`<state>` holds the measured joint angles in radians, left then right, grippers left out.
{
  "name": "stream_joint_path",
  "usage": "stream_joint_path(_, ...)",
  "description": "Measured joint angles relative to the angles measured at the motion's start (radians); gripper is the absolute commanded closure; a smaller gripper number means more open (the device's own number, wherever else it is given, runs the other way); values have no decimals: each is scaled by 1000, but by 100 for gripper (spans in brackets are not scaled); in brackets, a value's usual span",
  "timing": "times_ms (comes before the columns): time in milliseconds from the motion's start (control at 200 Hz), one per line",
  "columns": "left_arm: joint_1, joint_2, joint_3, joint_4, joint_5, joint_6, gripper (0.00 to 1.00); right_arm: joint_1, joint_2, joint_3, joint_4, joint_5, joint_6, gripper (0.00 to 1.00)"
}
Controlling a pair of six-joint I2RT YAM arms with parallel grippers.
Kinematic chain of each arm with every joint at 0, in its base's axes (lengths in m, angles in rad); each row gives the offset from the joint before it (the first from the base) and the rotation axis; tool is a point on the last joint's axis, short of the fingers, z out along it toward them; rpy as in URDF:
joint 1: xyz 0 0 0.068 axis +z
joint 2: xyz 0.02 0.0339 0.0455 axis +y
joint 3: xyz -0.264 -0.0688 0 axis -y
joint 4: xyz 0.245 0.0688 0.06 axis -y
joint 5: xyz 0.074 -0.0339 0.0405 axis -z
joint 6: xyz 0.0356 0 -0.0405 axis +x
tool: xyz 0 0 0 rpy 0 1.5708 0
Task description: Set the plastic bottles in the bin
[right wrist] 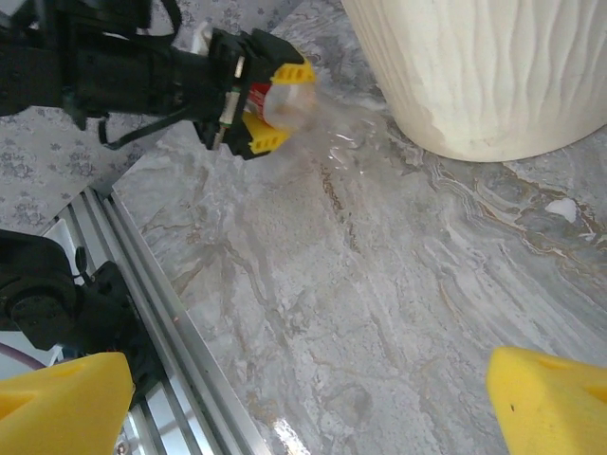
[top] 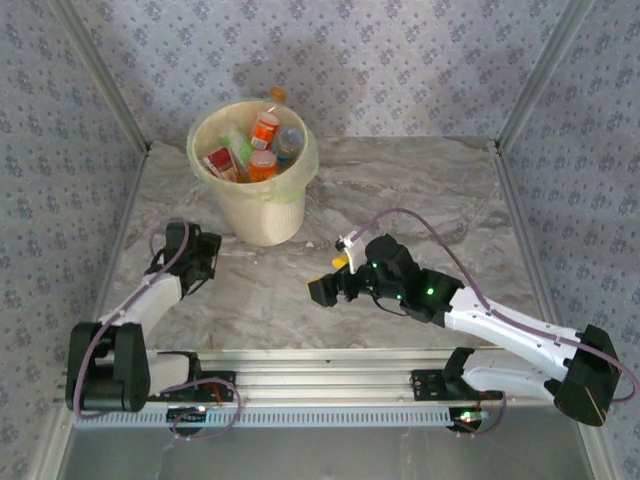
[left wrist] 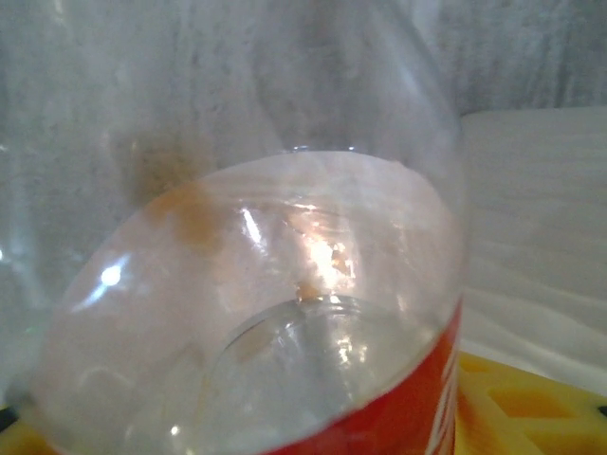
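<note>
As the left gripper [right wrist: 275, 102] clamps its yellow pads [right wrist: 264, 135] on a clear, red-labelled bottle [right wrist: 327, 131], the bottle's bare end lies just beside the bin's [right wrist: 493, 76] base.
Right gripper [right wrist: 303, 403]: fingers [right wrist: 550, 403] spread wide, well apart from the bin. Several more bottles [top: 258, 145] sit inside the bin.

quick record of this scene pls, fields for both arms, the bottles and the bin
left end effector: pads either side of a clear, red-labelled bottle on the table beside the bin; firm grip unclear
right end effector: open, nothing held, over the table
bin: upright, several bottles inside
left to do: this bottle not yet in the bin
</note>
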<state>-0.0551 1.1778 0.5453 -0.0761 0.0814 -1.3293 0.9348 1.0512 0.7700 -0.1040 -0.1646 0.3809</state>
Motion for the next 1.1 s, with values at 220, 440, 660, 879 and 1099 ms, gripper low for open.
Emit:
stream_joint_path(220, 19, -226, 91, -214, -44, 200, 46, -8, -60, -4, -42, 54, -1, 3)
stream_joint_path(440, 47, -325, 317, -480, -121, 430, 46, -38, -132, -8, -80, 94, -5, 3)
stream_joint_path(660, 49, -284, 612, -652, -167, 641, 45, -49, -169, -11, -107, 109, -6, 3)
stream_joint_path(879, 49, -150, 904, -705, -201, 792, 44, -57, -187, -16, -119, 117, -8, 3)
stream_joint_path(1099, 48, 70, 1198, -746, -105, 927, 43, -66, -194, -16, -134, 117, -8, 3)
